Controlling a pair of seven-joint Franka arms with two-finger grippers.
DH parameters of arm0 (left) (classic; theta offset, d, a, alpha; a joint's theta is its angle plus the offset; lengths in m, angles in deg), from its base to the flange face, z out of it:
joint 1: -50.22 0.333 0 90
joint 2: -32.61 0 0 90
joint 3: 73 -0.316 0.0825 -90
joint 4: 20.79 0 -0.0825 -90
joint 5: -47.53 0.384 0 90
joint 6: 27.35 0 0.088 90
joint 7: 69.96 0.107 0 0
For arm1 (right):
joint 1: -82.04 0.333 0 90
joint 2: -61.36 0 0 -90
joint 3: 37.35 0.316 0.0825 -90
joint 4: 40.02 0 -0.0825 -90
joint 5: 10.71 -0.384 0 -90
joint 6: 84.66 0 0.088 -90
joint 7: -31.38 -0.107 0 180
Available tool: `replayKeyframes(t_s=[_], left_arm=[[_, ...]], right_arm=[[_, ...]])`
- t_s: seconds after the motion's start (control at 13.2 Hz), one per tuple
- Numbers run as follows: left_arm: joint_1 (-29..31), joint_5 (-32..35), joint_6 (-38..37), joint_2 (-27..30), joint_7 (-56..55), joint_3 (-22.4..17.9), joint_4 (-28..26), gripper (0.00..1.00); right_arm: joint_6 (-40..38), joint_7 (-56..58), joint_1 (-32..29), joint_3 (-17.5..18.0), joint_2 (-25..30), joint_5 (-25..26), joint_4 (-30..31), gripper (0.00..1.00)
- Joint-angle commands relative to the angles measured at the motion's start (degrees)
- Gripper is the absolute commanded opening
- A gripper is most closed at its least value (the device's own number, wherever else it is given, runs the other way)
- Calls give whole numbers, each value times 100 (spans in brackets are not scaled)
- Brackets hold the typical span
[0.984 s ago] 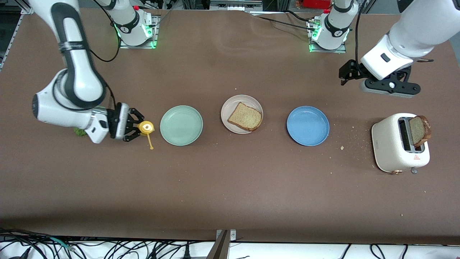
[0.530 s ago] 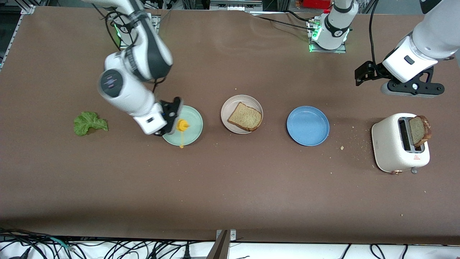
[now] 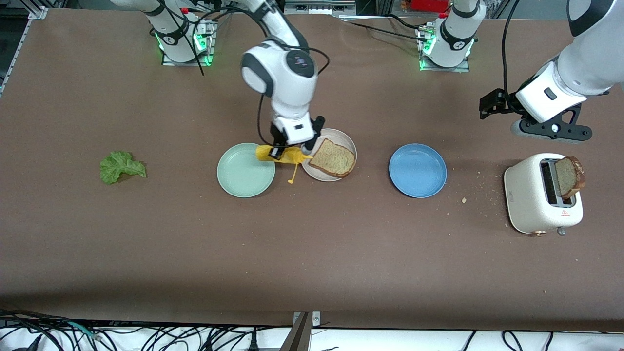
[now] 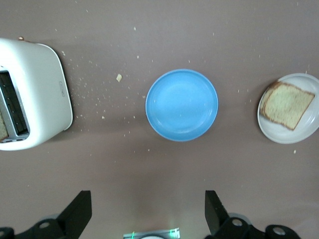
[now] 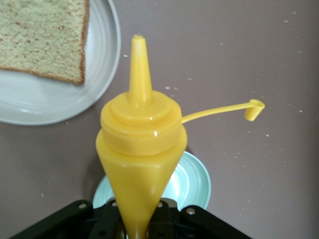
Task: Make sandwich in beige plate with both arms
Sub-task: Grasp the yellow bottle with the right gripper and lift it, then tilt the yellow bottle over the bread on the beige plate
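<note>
The beige plate (image 3: 342,135) lies mid-table with one bread slice (image 3: 333,158) on it. My right gripper (image 3: 279,149) is shut on a yellow squeeze bottle (image 3: 285,155). It holds the bottle tipped over the gap between the mint plate and the beige plate. The nozzle (image 5: 138,59) points at the bread (image 5: 42,37), and the open cap (image 5: 253,108) hangs on its strap. A second slice (image 3: 569,176) stands in the toaster (image 3: 534,195). The lettuce (image 3: 121,166) lies toward the right arm's end. My left gripper (image 3: 551,129) hangs open above the table by the toaster, holding nothing.
A mint-green plate (image 3: 239,175) sits beside the beige plate, toward the right arm's end. A blue plate (image 3: 417,170) sits toward the left arm's end. Crumbs are scattered between the blue plate (image 4: 182,104) and the toaster (image 4: 37,94).
My right arm has carried the yellow bottle from beside the lettuce, over the mint plate, to the beige plate's edge, tipping it toward the bread. The left arm has shifted slightly.
</note>
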State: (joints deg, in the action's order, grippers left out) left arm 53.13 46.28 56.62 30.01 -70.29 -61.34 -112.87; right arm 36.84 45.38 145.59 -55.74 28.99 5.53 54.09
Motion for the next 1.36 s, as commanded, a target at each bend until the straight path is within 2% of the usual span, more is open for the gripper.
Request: replayKeyframes(t_s=[0.0,0.15,0.3,0.38,0.45,0.61,0.91,1.06,1.29], left_arm=[[166,-131,-136,-65,331,29,137,100],[210,-51,40,-179,349,29,119,100],[210,-155,93,-512,349,29,233,100],[184,-78,76,-331,279,133,329,100],[132,219,67,-216,226,108,417,100],[210,-58,23,-250,270,64,550,100],[298,-33,-4,-267,235,29,489,100],[368,-24,5,-364,235,29,497,100],[447,-24,23,-443,270,38,480,100]], right_arm=[[-740,-554,376,-121,-953,650,-1006,0],[-1337,-670,527,-121,-1533,985,-1665,0],[-1699,-670,649,-129,-1895,1178,-2001,0],[-1753,-705,737,-121,-2009,1354,-2037,0],[-1762,-827,816,-121,-2080,1434,-2037,0],[-1779,-943,852,-129,-2177,1469,-2037,0],[-1797,-803,800,-165,-2099,1400,-2116,0],[-1815,-374,599,-235,-1837,989,-2125,0],[-1779,662,-139,-226,-1020,-311,-2064,0]])
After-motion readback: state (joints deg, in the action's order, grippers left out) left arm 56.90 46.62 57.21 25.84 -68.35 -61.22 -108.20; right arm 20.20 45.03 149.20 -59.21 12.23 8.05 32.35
